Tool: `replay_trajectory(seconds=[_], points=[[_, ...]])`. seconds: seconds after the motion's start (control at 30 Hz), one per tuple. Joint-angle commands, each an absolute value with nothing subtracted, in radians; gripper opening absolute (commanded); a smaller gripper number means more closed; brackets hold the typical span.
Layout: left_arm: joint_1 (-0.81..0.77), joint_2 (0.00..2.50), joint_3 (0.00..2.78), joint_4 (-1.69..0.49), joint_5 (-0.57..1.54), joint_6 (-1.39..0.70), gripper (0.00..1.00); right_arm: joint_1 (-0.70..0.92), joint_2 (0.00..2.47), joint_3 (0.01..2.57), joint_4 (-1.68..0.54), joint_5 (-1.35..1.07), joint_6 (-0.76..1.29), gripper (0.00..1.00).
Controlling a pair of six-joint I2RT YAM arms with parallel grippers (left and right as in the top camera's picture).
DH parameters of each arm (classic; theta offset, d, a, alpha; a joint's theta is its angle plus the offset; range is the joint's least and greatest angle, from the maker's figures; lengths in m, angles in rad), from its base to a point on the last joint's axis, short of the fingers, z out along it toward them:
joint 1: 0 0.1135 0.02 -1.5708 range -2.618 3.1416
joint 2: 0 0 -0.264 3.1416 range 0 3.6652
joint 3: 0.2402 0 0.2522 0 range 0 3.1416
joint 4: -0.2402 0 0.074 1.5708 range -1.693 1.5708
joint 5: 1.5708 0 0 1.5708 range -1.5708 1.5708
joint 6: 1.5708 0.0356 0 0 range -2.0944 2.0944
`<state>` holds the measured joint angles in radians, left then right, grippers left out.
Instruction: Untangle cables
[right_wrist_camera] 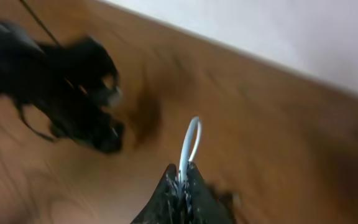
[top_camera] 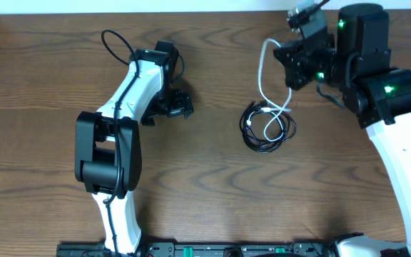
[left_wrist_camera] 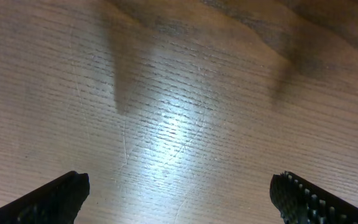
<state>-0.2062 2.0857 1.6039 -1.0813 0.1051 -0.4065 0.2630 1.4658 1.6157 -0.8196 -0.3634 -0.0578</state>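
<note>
**Table** [top_camera: 205, 185]: brown wood grain, carrying both cables.

**Black cable** [top_camera: 250, 127]: lay on the table in a loose coil of several loops. It sat right of centre, between the two arms and nearer the right one.

**White cable** [top_camera: 261, 75]: its lower part was tangled into the black coil, with one white loop lying inside the black rings. The rest ran from the coil toward the far edge, up to the right arm. In the right wrist view a short bend of it stood out just beyond the fingertips.

**Right fingers** [right_wrist_camera: 182, 183]: together, clamped on the white cable, near the far edge of the table.

**Left fingers** [top_camera: 177, 106]: spread wide, nothing between them. They were over bare wood, well apart from both cables and to their left.
</note>
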Motion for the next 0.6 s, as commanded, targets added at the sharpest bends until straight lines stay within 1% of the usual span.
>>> replay_trajectory(seconds=[0.0,0.03,0.13,0.17,0.23,0.27,0.37,0.4,0.43,0.57], points=[[-0.202,2.096,1.608,-1.086,0.096,-0.401,0.98,0.259,1.472,1.623,-0.89,-0.188,-0.056,0.01],[-0.202,2.096,1.608,-1.086,0.096,-0.401,0.98,0.258,1.479,1.622,-0.939,-0.117,-0.056,0.01],[-0.202,2.096,1.608,-1.114,0.119,-0.401,0.98,0.251,1.494,1.622,-0.991,-0.017,-0.038,0.01],[-0.202,2.096,1.608,-1.129,0.146,-0.401,0.98,0.247,1.502,1.622,-1.006,0.02,-0.013,0.01],[-0.202,2.096,1.608,-1.092,0.226,-0.384,0.98,0.242,1.52,1.622,-1.034,0.069,0.029,0.01],[-0.202,2.096,1.608,-1.08,0.282,-0.356,1.0,0.241,1.528,1.622,-1.047,0.081,0.044,0.01],[-0.211,2.096,1.607,-1.057,0.424,-0.322,0.73,0.241,1.562,1.622,-1.074,0.084,0.052,0.01],[-0.217,2.096,1.608,-1.056,0.447,-0.322,0.69,0.241,1.573,1.622,-1.079,0.084,0.052,0.01],[-0.227,2.096,1.607,-1.056,0.464,-0.322,0.67,0.241,1.587,1.622,-1.084,0.084,0.055,0.01],[-0.278,2.096,1.607,-1.053,0.464,-0.326,0.68,0.241,1.631,1.622,-1.103,0.086,0.075,0.01]])
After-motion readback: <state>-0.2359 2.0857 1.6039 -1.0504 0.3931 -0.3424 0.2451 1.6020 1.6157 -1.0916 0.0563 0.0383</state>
